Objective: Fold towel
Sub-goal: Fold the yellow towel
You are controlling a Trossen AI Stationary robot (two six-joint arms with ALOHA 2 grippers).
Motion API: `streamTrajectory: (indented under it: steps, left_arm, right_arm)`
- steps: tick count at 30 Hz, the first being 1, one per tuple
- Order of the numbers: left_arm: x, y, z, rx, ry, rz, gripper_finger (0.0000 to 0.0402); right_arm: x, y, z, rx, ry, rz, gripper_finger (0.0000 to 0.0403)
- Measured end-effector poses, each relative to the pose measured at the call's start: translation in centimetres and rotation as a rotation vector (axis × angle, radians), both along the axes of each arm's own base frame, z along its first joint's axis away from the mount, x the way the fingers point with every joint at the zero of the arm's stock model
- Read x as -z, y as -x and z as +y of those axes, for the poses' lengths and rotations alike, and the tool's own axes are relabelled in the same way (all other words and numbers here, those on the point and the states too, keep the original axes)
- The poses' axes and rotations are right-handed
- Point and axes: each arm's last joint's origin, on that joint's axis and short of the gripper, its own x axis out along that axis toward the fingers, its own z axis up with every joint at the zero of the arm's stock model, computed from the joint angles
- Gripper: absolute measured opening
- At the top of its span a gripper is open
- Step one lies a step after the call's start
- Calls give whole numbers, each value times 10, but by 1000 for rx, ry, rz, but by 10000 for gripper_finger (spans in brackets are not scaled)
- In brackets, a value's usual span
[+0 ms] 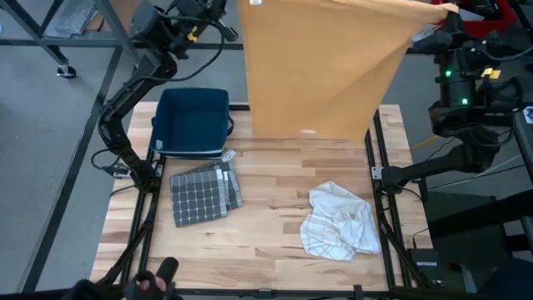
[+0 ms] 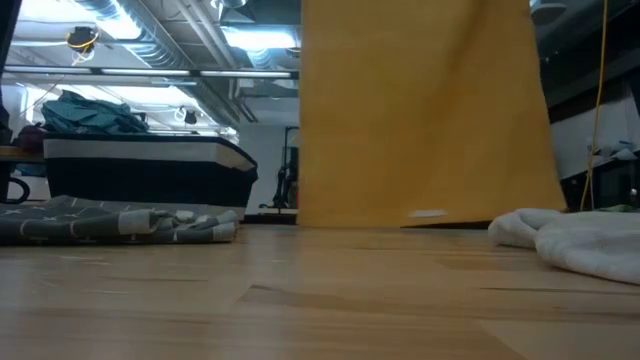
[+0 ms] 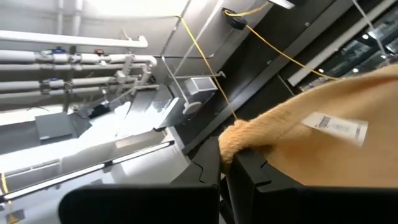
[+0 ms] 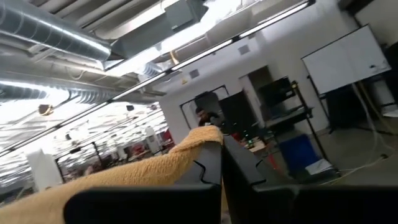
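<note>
We are at the lifting step. Both arms hold the yellow towel (image 1: 325, 67) up by its two top corners, so it hangs as a flat sheet above the far edge of the table (image 1: 266, 242), with its lower hem close to the wood. The left gripper (image 3: 222, 165) is closed on one corner, which bunches up between its fingers (image 3: 249, 171). The right gripper (image 4: 221, 163) is closed on the other corner in the same way. From above, we think both grippers sit at the top corners of the towel, but the left one is out of view there.

Beside the towel, on its left, stands a blue bin (image 1: 193, 121). In front of the bin lies a folded grey checked cloth (image 1: 204, 193). A crumpled white cloth (image 1: 341, 221) lies in front of the towel, to the right.

Next, we judge, the arms should lower the towel forward onto the free wood and lay it flat, keeping both corners level so the fold comes out straight.
</note>
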Motion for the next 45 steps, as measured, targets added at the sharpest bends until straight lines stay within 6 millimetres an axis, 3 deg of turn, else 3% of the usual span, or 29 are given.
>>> streamTrajectory:
  steps: [10, 14, 21, 27, 35, 45]
  left_arm:
    - [-2, 8, 7, 70, 19, -33, 0]
    - [-2, 11, 5, 89, 33, -16, 0]
    - [-3, 28, -17, 183, 150, 136, 0]
    - [1, 42, -44, 224, 227, 276, 0]
    - [-7, 54, -69, 272, 191, 285, 0]
    - [-7, 55, -81, 307, 182, 308, 0]
  right_arm:
    - [-1, -8, -4, 8, 80, -9, 3]
    - [2, -15, -6, 20, 5, 34, 3]
    - [13, -35, -10, 76, -171, 210, 3]
    - [20, -56, -3, 25, -226, 239, 3]
    - [20, -60, 17, -134, -253, 149, 3]
    - [23, -57, 38, -243, -358, 150, 3]
